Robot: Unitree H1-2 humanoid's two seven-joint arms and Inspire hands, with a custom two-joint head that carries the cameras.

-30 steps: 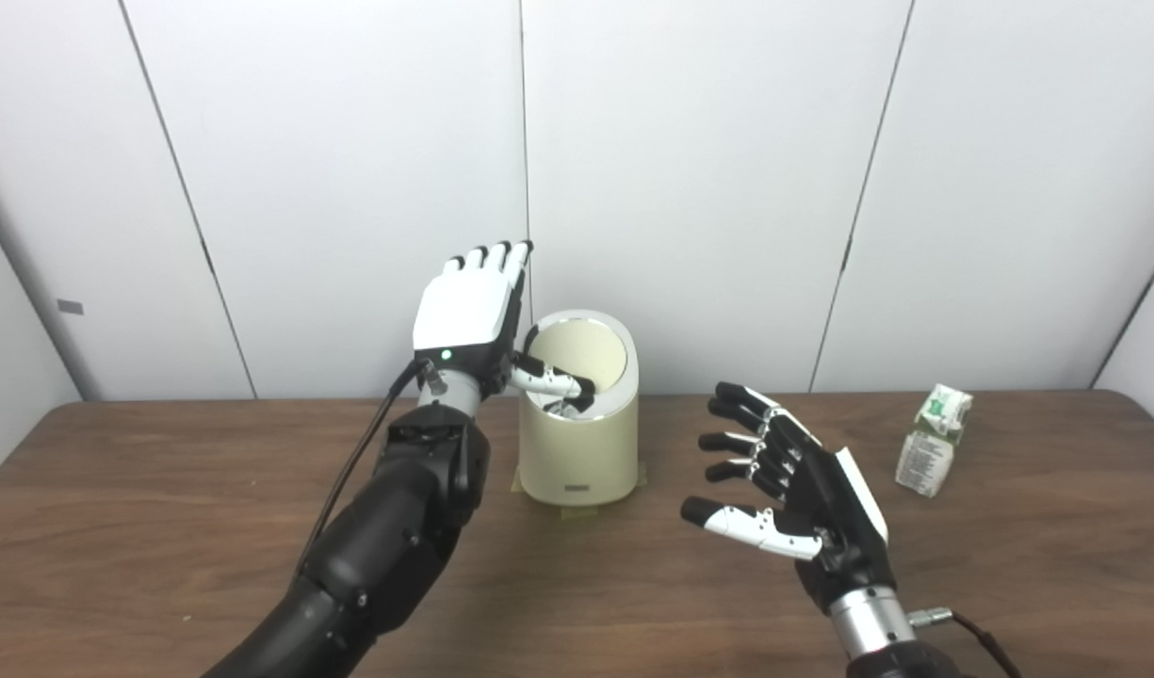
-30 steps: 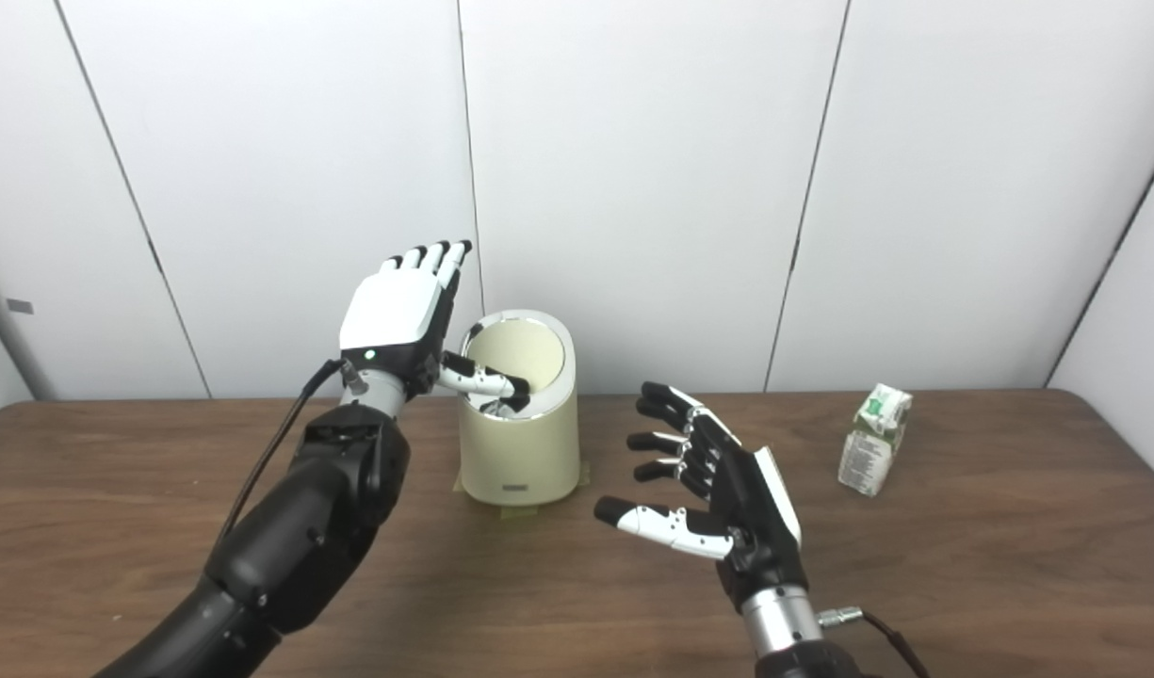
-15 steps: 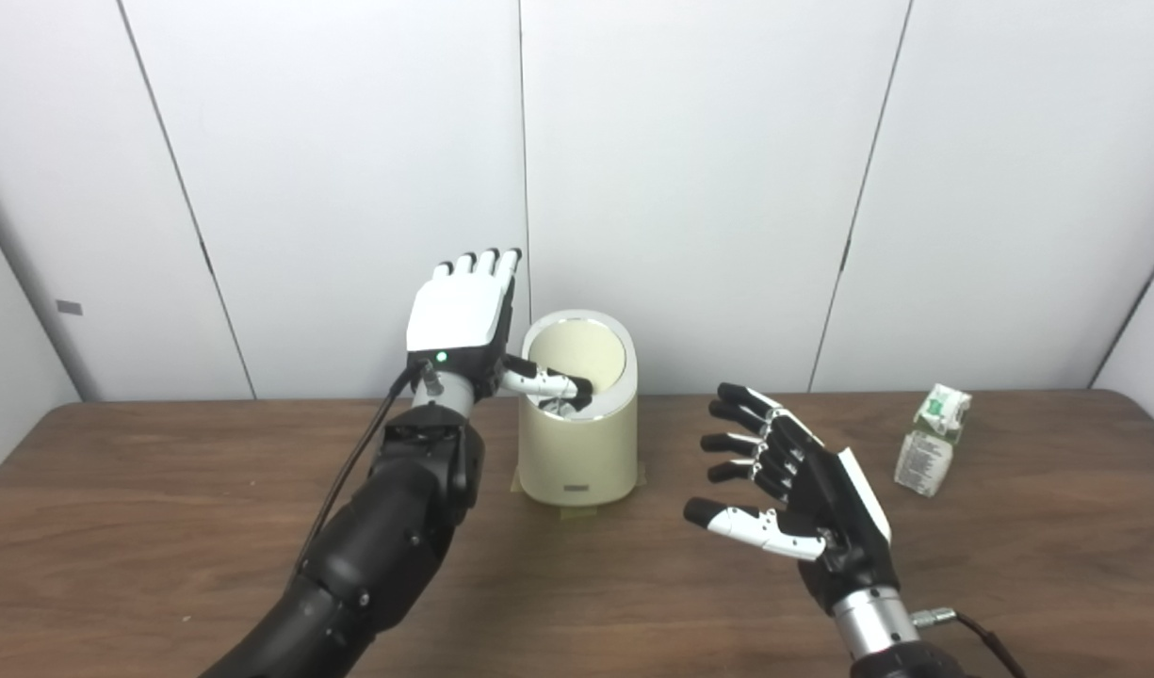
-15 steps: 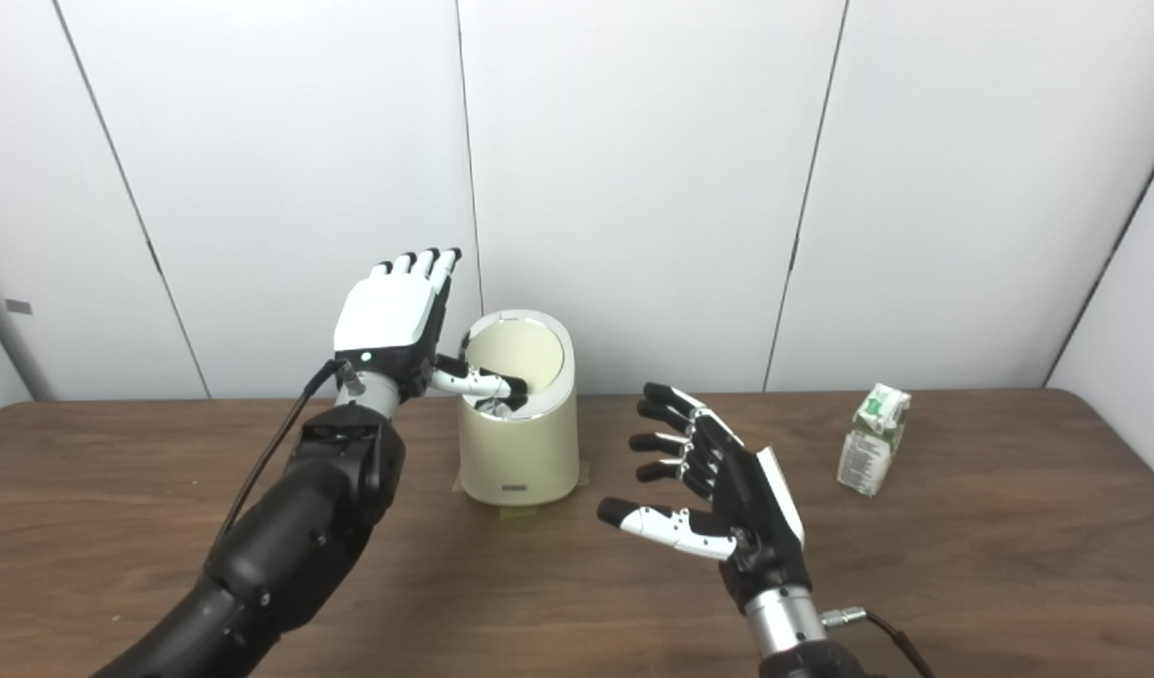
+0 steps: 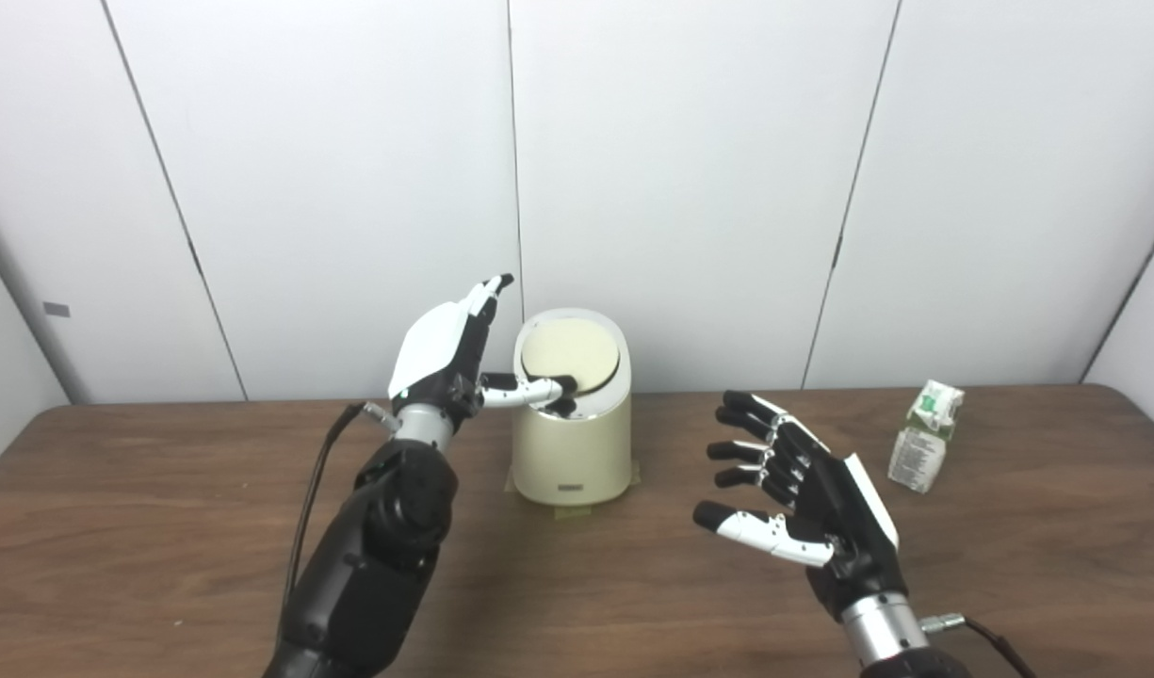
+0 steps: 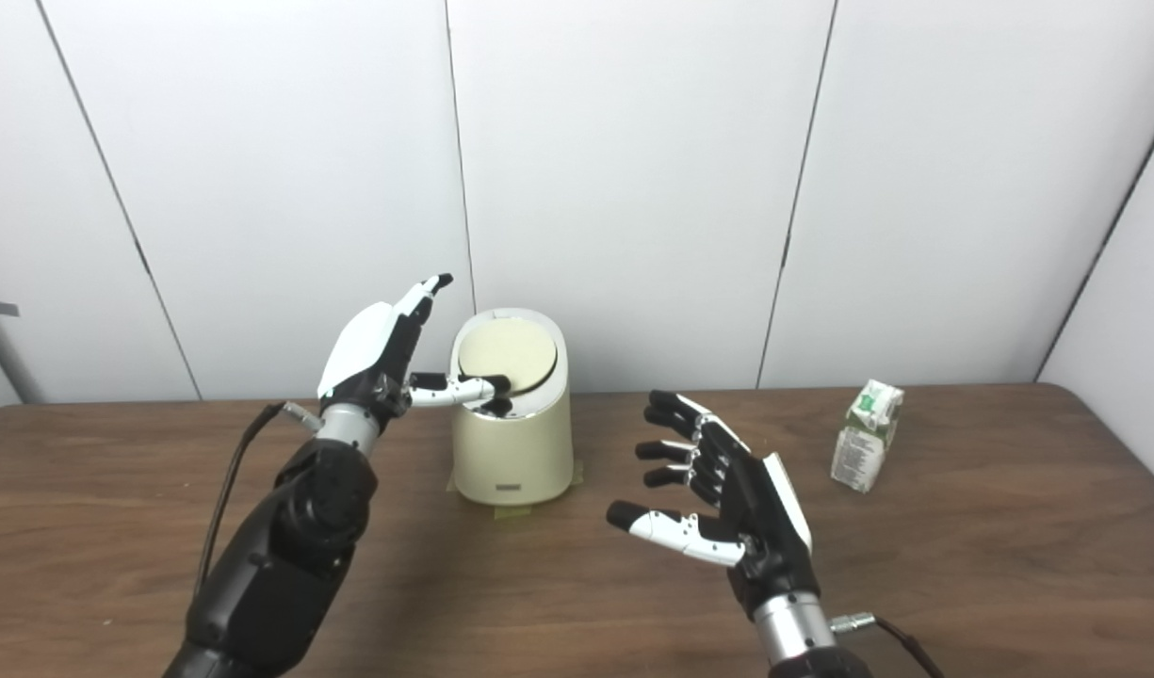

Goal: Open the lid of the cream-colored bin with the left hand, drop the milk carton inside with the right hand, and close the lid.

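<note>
The cream-colored bin (image 5: 572, 447) stands at the back middle of the table. Its round lid (image 5: 569, 346) lies tilted in the rim, with a small dark gap at the front right. My left hand (image 5: 445, 353) is beside the bin's left, fingers straight and pointing up. Its thumb (image 5: 525, 391) reaches across onto the lid's front edge at that gap. My right hand (image 5: 803, 504) hovers open over the table to the bin's right, holding nothing. Far to the right, the white and green milk carton (image 5: 923, 438) stands upright on the table, apart from both hands.
The brown wooden table (image 5: 162, 527) ends at a white panelled wall close behind the bin. Tape strips (image 5: 577, 508) show under the bin's base. A black cable (image 5: 317, 490) hangs along my left forearm.
The lid has swung from tipped open, with the inside showing, to nearly level in the rim. My left hand turned edge-on and shifted a little. The camera shifted slightly.
</note>
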